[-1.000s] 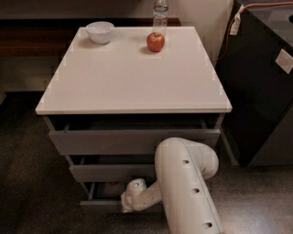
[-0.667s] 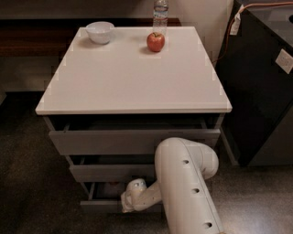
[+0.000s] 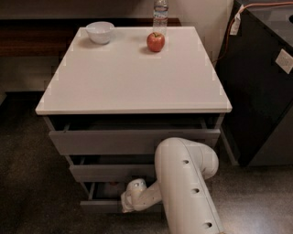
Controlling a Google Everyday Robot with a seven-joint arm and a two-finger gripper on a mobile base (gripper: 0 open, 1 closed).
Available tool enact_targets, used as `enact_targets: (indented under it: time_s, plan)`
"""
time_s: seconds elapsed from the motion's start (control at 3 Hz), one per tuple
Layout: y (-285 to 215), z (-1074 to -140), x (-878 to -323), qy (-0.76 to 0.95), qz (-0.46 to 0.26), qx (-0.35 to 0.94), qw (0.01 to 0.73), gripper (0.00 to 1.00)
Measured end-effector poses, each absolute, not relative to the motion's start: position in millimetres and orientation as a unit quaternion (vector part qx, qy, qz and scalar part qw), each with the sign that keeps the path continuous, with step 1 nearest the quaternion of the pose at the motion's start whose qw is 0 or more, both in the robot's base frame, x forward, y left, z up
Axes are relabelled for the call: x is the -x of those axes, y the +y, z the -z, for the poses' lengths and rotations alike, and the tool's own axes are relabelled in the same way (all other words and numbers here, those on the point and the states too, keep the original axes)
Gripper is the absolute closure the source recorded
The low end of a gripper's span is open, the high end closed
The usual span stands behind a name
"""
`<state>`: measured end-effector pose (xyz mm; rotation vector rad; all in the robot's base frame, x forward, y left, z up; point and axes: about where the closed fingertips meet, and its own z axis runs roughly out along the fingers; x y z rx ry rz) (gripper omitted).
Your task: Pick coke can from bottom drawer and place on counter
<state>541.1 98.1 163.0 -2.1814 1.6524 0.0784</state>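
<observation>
**As the arm (image 3: 183, 183) bends low, its gripper (image 3: 130, 197) sits at the bottom drawer (image 3: 98, 204)**

Where the white arm curls down at the near right of the cabinet, the gripper is at the front of the pulled-out bottom drawer. Whether it holds anything, I cannot tell. The coke can is lost in the drawer's dark inside. Along the far edge of the counter (image 3: 132, 77) stand a white bowl (image 3: 100, 32), a red apple (image 3: 155, 42) and a water bottle (image 3: 160, 11).

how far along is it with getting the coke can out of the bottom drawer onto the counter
Done: the bottom drawer is pulled open. In hand: the arm bends down and the gripper sits at that drawer's opening; the coke can cannot be made out in its dark interior. Left: lift the can out and set it on the counter, which holds an apple, a bowl and a water bottle, no can.
</observation>
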Motion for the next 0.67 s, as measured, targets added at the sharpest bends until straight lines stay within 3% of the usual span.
enact_targets:
  time_s: [0.67]
  plan:
    - [98.2,-162.9,-541.0,0.591,-0.028,0.781,0.201,1.0]
